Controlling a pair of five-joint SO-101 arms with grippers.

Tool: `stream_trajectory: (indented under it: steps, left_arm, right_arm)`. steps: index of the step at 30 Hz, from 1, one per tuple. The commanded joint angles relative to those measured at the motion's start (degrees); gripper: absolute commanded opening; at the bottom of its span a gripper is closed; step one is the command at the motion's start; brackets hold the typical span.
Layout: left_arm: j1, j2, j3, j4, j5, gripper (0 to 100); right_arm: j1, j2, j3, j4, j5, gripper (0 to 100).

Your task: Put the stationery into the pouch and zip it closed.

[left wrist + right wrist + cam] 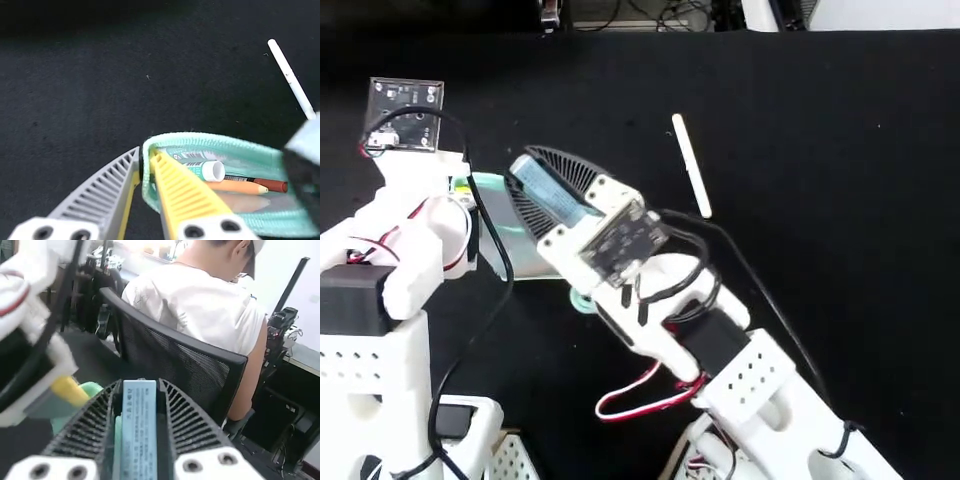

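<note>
Packing is under way. The left jaws pinch the rim of the green pouch (210, 142) and hold it open. The right jaws grip a blue box (139, 430) just over the pouch. I think the box must drop in next. 1 white pen (691, 165) lies on the counter (840, 150), well away from both jaws.

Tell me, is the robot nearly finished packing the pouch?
Partly. A glue stick, an orange pencil and a red pen already lie inside the open pouch. The left gripper pinches the pouch's rim, and the right gripper holds a light blue block near it. Left to do: that block, the white pen on the table, then zipping it shut.
</note>
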Motion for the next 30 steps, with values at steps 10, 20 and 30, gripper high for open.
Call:
stream_trajectory:
  steps: [10,20,30]
  left_arm:
    - [-1.0,1.0,5.8,0.4,0.0,3]
    - [-1.0,1.0,5.8,0.4,0.0,3]
    - [-1.0,1.0,6.0,0.4,0.0,3]
  right_arm:
    - [27.2,-3.3,-17.7,50.1,-1.7,1.2]
    - [40.4,11.0,11.3,39.1,-1.2,1.2]
    - [40.5,32.5,10.7,27.8,-1.2,1.3]
